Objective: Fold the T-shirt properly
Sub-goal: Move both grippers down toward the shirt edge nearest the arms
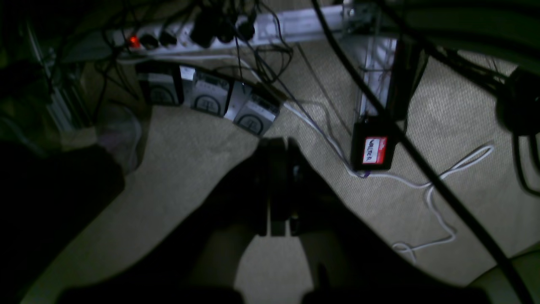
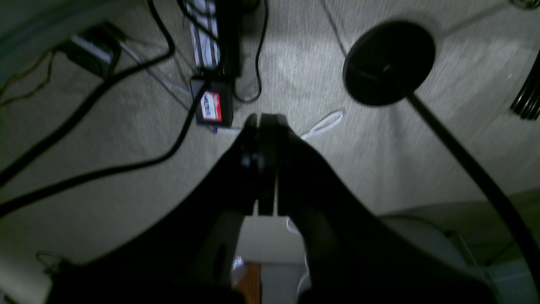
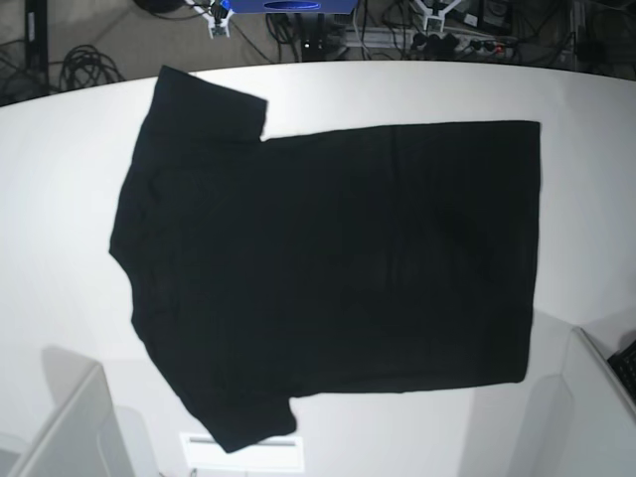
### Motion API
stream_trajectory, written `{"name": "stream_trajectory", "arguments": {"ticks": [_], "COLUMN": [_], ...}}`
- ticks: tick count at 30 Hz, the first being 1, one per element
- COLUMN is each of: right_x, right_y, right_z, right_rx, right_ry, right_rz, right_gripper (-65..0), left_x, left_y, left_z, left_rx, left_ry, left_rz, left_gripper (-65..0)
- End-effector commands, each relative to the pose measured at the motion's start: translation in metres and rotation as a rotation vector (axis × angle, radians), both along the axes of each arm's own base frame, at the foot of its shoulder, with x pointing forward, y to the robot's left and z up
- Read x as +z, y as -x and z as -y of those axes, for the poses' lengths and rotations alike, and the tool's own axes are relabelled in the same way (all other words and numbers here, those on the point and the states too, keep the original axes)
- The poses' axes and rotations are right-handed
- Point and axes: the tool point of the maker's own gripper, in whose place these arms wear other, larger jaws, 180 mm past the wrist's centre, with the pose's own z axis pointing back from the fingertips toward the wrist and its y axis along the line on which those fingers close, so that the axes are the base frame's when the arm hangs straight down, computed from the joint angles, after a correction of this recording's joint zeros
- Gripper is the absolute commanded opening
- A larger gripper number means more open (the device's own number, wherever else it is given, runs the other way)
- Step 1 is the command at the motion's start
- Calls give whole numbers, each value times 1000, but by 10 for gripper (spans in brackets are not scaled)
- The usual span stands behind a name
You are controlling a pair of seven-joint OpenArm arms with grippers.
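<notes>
The black T-shirt (image 3: 328, 258) lies spread flat on the white table (image 3: 586, 99) in the base view. Its collar end is on the left and its hem on the right. One sleeve points to the far left corner, the other to the near left. No print shows on the upper side. Both grippers appear at the top edge of the base view. My left gripper (image 1: 276, 143) is shut and empty, hanging over carpeted floor. My right gripper (image 2: 263, 120) is also shut and empty over the floor. The shirt is not in either wrist view.
Pale grey panels stand at the near left (image 3: 70, 427) and near right (image 3: 596, 397) of the table. On the floor are a power strip (image 1: 219, 29), a black box with a red label (image 1: 373, 145), loose cables (image 1: 438, 185) and a round black stand base (image 2: 388, 63).
</notes>
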Motion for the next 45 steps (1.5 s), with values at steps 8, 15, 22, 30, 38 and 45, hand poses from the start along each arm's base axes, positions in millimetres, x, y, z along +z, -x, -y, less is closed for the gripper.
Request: {"name": "stream_trajectory", "arguments": {"ticks": [8, 15, 22, 30, 38, 45], "right_x": [8, 12, 31, 65, 113, 152], "right_y": [20, 29, 32, 43, 31, 2], "right_z": [2, 3, 10, 24, 60, 93], "right_rx": [6, 2, 2, -86, -154, -192], "right_ry": [8, 9, 19, 45, 122, 199], "right_rz": [12, 18, 93, 105, 160, 225], "right_gripper": [-650, -650, -650, -650, -650, -650], "left_x": [4, 21, 37, 96, 152, 208], "left_y": [17, 16, 32, 19, 1, -25], "left_z": [-4, -6, -23, -54, -72, -100], "left_rx": [-12, -34, -66, 3, 53, 70], "left_ry": [-8, -8, -28, -31, 14, -61], "left_rz": [-7, 77, 92, 253, 362, 492], "left_gripper": [-650, -650, -650, -650, -650, -650]}}
